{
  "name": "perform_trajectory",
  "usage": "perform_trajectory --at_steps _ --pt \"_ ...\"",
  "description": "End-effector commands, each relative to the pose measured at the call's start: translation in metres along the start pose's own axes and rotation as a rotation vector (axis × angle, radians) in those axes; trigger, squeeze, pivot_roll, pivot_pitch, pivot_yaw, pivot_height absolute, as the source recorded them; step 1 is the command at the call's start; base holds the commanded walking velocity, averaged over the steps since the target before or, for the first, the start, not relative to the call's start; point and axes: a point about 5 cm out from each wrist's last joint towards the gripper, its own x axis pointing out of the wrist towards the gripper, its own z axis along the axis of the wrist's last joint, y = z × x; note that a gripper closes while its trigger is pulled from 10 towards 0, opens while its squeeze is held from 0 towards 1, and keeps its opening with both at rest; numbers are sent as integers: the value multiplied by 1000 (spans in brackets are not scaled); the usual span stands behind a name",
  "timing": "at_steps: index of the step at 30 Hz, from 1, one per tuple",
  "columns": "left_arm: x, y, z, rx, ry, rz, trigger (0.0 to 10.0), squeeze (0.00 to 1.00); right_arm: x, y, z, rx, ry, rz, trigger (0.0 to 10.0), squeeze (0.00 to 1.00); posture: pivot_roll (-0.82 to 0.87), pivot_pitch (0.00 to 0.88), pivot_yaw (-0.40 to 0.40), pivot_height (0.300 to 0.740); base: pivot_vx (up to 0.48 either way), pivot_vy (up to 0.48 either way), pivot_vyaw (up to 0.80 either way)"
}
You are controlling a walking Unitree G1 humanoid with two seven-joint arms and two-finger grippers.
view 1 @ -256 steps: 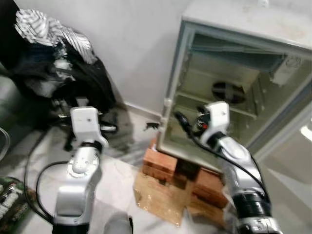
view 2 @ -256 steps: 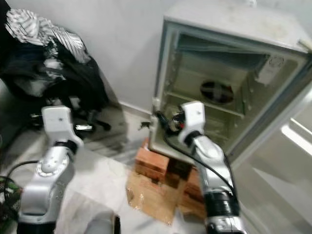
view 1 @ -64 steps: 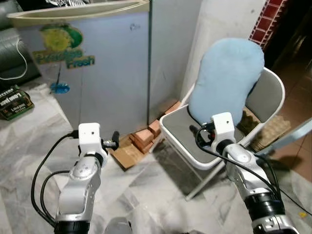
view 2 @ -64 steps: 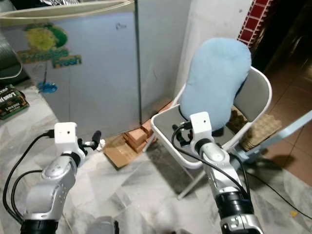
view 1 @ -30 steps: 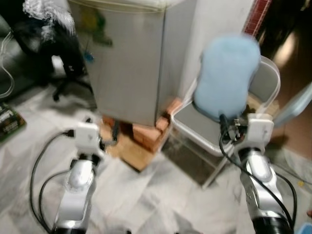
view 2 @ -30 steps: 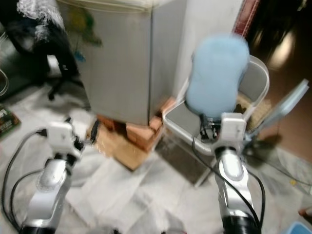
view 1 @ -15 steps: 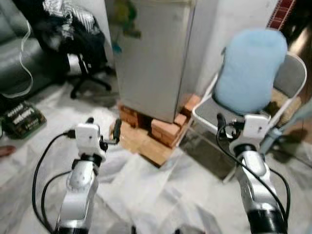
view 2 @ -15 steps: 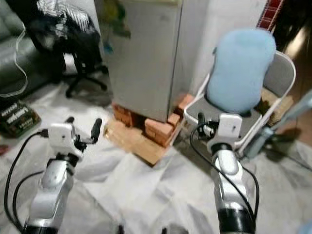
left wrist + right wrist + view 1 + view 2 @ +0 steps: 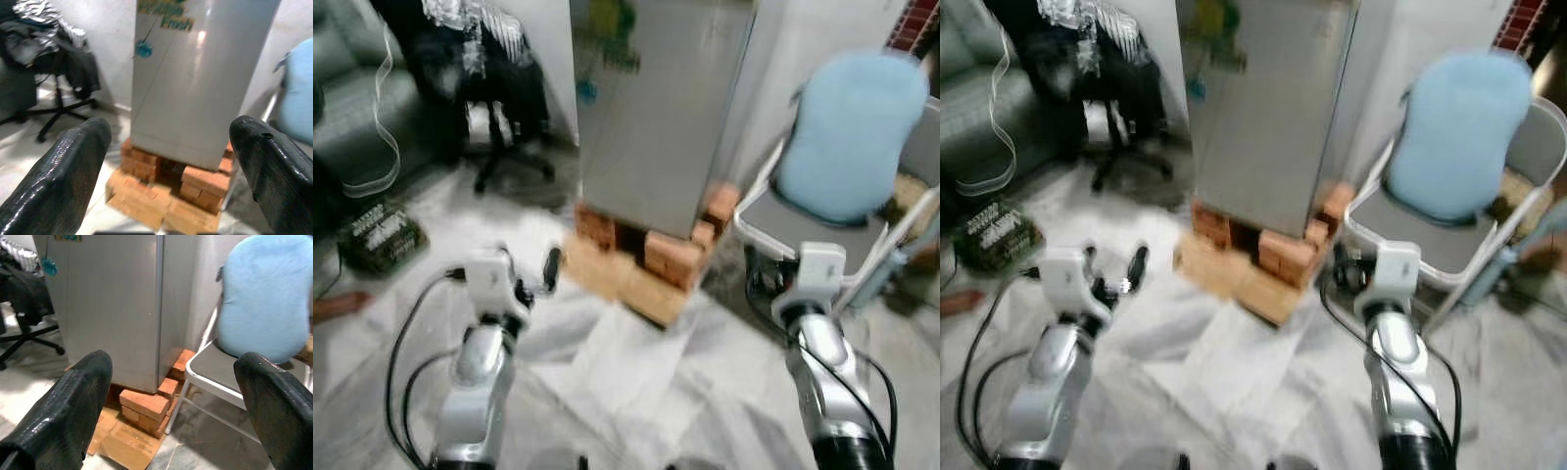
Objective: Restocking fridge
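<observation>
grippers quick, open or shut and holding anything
Left gripper: open, holding nothing, facing the grey metal fridge.
Right gripper: open, holding nothing.

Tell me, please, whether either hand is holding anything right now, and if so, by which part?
Nothing is held. The left hand and the right hand are both open with bare fingers, pointing toward the fridge on its bricks.

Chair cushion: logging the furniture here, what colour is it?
The cushion is light blue, clearest in the right wrist view.
</observation>
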Motion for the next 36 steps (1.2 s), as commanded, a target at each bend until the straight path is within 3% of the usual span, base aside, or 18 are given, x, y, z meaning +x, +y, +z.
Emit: perform_trajectory --at_steps 1,11,36 --pt "-3 7 -1 1 28 16 10000 0 2 7 4 15 -8 31 10000 0 16 0 -48 740 0 480 -800" --pt "-9 5 -3 -10 56 -8 10000 0 -2 7 1 19 10 27 10000 0 24 0 -44 740 0 480 -800" --pt "-7 6 -1 -30 82 -5 10000 0 -2 4 1 16 32 13 10000 0 20 0 -49 740 0 480 -800"
